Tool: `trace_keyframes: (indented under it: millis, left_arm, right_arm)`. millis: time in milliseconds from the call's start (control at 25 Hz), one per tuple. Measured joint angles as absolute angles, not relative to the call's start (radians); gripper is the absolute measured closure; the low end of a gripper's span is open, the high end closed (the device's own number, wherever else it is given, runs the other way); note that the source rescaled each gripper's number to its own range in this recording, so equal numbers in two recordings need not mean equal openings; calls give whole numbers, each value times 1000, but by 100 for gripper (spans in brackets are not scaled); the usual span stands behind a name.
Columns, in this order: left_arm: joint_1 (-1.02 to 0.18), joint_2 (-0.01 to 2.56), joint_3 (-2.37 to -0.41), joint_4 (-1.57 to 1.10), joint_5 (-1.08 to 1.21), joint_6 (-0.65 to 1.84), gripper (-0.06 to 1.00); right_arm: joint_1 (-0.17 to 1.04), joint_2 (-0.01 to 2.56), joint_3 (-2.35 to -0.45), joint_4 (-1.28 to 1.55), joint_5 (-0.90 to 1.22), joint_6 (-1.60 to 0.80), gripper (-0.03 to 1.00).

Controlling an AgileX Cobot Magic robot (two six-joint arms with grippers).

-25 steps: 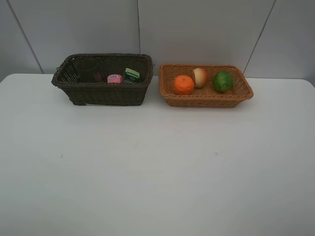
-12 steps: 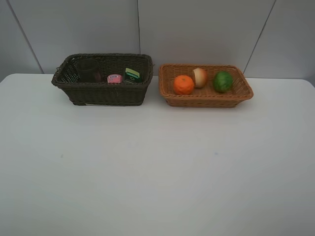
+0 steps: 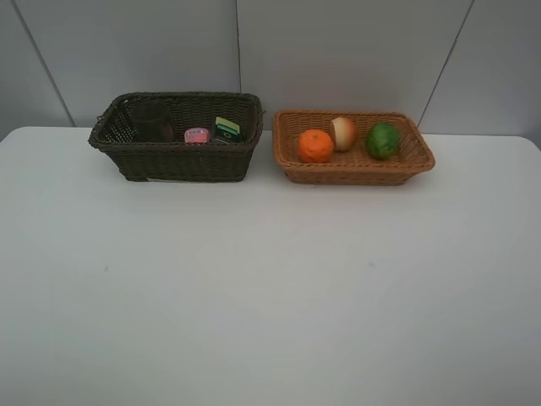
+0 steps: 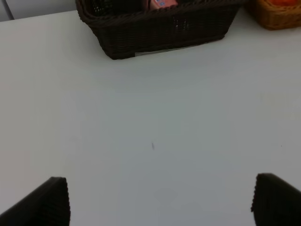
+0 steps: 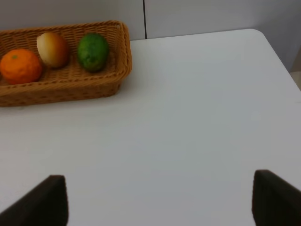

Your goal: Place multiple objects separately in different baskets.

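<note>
The dark brown basket stands at the back left and holds the purple cup, the pink tube bottle and the green pump bottle. To its right, the light tan basket holds the orange, the bun and the green fruit. Neither arm shows in the exterior view. In the left wrist view my left gripper is open and empty over bare table, well short of the dark basket. My right gripper is open and empty, away from the tan basket.
The white table stretches wide in front of both baskets. A grey panelled wall rises right behind them. The table's right edge and rounded corner show in the right wrist view.
</note>
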State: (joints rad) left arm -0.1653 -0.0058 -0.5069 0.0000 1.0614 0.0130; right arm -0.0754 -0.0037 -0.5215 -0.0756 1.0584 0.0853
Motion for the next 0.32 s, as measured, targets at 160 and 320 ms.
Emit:
trace_keyframes:
  millis: [160, 320]
  left_arm:
    - [-165, -6, -507, 0, 1061, 13, -6]
    - [-148, -6, -507, 0, 1061, 13, -6]
  right_arm:
    - [-75, -4, -522, -76, 1058, 85, 31]
    - [-75, -4, -522, -76, 1058, 85, 31]
